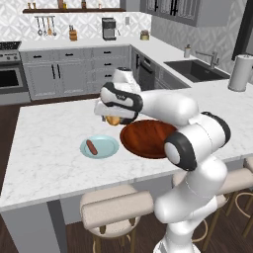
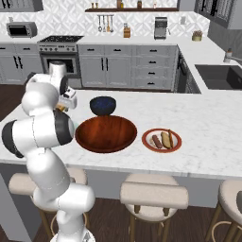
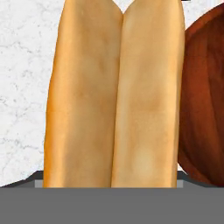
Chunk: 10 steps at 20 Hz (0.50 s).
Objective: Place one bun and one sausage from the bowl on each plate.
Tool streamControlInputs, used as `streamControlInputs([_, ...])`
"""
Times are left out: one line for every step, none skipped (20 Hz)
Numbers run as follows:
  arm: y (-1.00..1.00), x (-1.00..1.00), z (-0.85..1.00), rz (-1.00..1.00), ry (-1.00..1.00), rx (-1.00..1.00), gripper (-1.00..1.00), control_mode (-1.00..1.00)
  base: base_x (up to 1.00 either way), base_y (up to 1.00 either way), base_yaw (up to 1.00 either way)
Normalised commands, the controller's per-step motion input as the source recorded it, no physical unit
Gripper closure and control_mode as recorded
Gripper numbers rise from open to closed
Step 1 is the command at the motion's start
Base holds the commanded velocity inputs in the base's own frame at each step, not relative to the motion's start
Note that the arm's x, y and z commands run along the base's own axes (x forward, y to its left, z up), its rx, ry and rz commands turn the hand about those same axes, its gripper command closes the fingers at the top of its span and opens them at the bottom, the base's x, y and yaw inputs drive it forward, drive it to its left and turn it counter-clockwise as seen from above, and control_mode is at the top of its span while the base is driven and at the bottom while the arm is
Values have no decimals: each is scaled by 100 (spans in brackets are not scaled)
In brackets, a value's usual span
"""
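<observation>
We carry a long, golden-tan split hot-dog bun [image 3: 113,96] in the claw [image 1: 113,120], which is clenched on it just above the white marble counter [image 1: 44,143], between the wide, shallow reddish-brown wooden bowl [image 1: 148,138] and the small pale blue round plate [image 1: 100,147]. That plate already holds one short brown sausage [image 1: 92,146] and no bun. The white plate with a red-brown rim [image 2: 161,140], on the far side of the bowl from the arm, holds a sausage and a bun [image 2: 166,139] side by side; the wooden bowl looks empty.

Our main risk, as we judge it, is letting go too soon: the bun hangs over bare marble beside the bowl's edge, not yet over the blue plate, so a release here would leave it on the counter. Its length is a second worry, since it could overhang the small plate or roll the sausage off the rim. We also cannot see the fingertips behind the bun, so how firm the hold is stays uncertain.

The counter is a pale veined island with padded stools [image 1: 116,207] along its near side and a smaller dark blue bowl [image 2: 103,105] behind the wooden one. Around it stand grey cabinets [image 1: 74,74], a stove [image 2: 59,45], a sink [image 1: 197,69] and a coffee machine [image 1: 108,28].
</observation>
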Motion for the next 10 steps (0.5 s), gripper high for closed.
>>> streamControlInputs([30,-7,0,27,-1,0,100,-100,0,0,0])
streamControlInputs([29,-12,0,21,-7,0,100,-100,0,0,0])
streamControlInputs([35,0,-4,21,-8,0,100,-100,0,0,0])
streamControlInputs([37,0,-11,20,-10,0,100,-100,0,0,0])
streamControlInputs([48,0,-19,17,-4,0,100,-100,0,0,0])
streamControlInputs([49,13,-31,13,2,-10,100,-100,0,0,0])
streamControlInputs([50,25,-14,12,23,-34,100,-100,0,0,0])
streamControlInputs([37,19,-6,13,29,-35,100,-100,0,0,0])
streamControlInputs([34,24,-6,15,37,-35,100,-100,0,0,0])
streamControlInputs([26,35,-7,15,40,-35,100,-100,0,0,0])
